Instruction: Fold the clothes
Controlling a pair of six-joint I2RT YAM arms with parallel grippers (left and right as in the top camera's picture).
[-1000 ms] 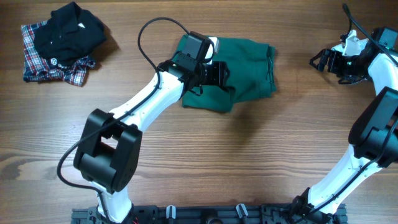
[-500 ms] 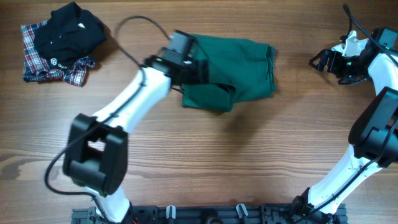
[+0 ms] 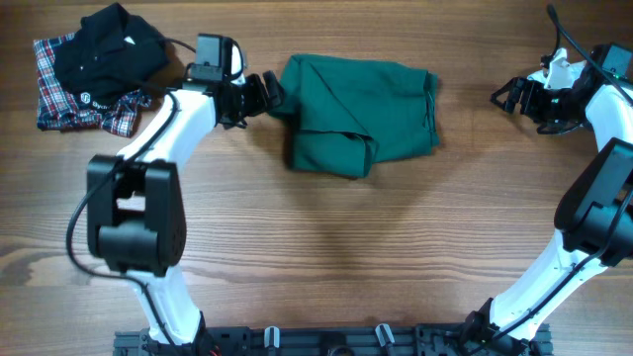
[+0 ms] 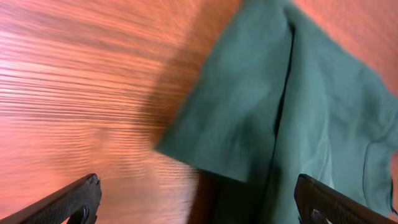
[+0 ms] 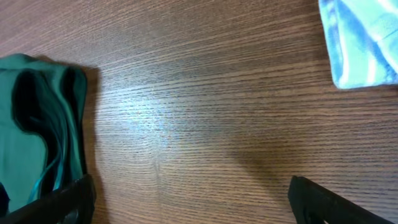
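Observation:
A folded green garment (image 3: 361, 114) lies at the top middle of the wooden table; it also shows in the left wrist view (image 4: 292, 124) and at the left edge of the right wrist view (image 5: 31, 130). My left gripper (image 3: 259, 97) is open and empty at the garment's left edge, fingers spread over it. My right gripper (image 3: 506, 97) is open and empty at the far right, apart from the garment, over bare wood (image 5: 193, 199).
A black shirt (image 3: 109, 54) lies on a plaid shirt (image 3: 59, 94) at the top left. A light blue cloth (image 5: 364, 43) shows at the top right of the right wrist view. The table (image 3: 326, 247) is brown wood.
My left arm has swung left over the green garment and let it go; the garment now lies folded. The right arm has not moved.

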